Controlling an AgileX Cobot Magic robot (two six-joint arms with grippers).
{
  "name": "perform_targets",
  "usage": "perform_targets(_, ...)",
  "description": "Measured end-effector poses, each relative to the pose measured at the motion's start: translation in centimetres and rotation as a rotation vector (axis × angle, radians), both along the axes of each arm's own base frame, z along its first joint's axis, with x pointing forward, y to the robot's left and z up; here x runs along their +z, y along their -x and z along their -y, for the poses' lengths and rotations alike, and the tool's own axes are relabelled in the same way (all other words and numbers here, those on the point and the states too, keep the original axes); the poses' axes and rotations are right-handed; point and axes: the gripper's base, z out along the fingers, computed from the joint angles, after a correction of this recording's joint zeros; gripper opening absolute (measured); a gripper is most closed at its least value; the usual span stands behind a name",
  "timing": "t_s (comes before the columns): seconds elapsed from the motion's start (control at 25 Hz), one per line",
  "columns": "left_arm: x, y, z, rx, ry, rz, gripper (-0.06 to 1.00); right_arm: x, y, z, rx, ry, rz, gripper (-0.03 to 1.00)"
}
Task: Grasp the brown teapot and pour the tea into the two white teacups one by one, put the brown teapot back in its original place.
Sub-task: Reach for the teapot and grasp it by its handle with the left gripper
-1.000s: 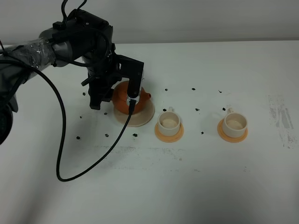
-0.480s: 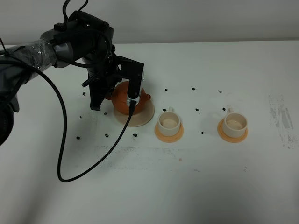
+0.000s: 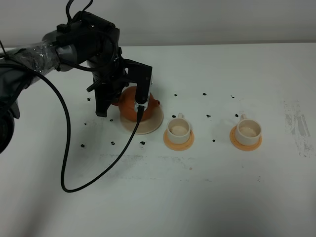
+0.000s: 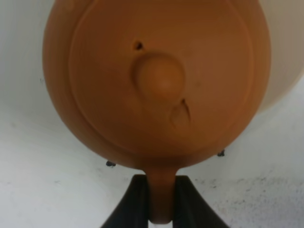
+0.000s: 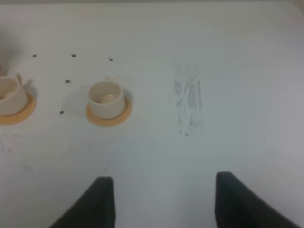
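Observation:
The brown teapot [image 3: 132, 105] is over the pale beige saucer [image 3: 150, 126] at the left; I cannot tell if it rests on the saucer. My left gripper [image 3: 121, 98] comes from above and hides much of the pot. In the left wrist view the gripper [image 4: 160, 183] is shut on the straight, stubby handle, and the teapot [image 4: 159, 80] fills the frame. The two white teacups [image 3: 178, 129] [image 3: 247, 130] stand on orange coasters to the right. My right gripper [image 5: 164, 192] is open and empty over bare table, with the teacups [image 5: 105, 97] [image 5: 9, 95] far from it.
The left arm's black cable [image 3: 66, 148] loops over the table in front of the teapot. Small black specks [image 3: 143, 143] dot the white table around the saucer and cups. A grey scuff [image 3: 296, 123] marks the right side.
The left gripper and the teapot have barely shifted. The cups and coasters have not moved.

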Motion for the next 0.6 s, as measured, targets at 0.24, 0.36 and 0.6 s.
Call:
perform_targets(0.24, 0.53, 0.17, 0.2, 0.006, 0.032, -0.002, 0.12, 0.0, 0.0, 0.0, 0.0, 0.0, 0.0, 0.49)
perform_targets(0.36, 0.88, 0.31, 0.29, 0.011, 0.05, -0.004, 0.12, 0.0, 0.0, 0.0, 0.0, 0.0, 0.0, 0.49)
perform_targets(0.6, 1.05, 0.37, 0.46, 0.01, 0.071, -0.006, 0.12, 0.0, 0.0, 0.0, 0.0, -0.001, 0.0, 0.49)
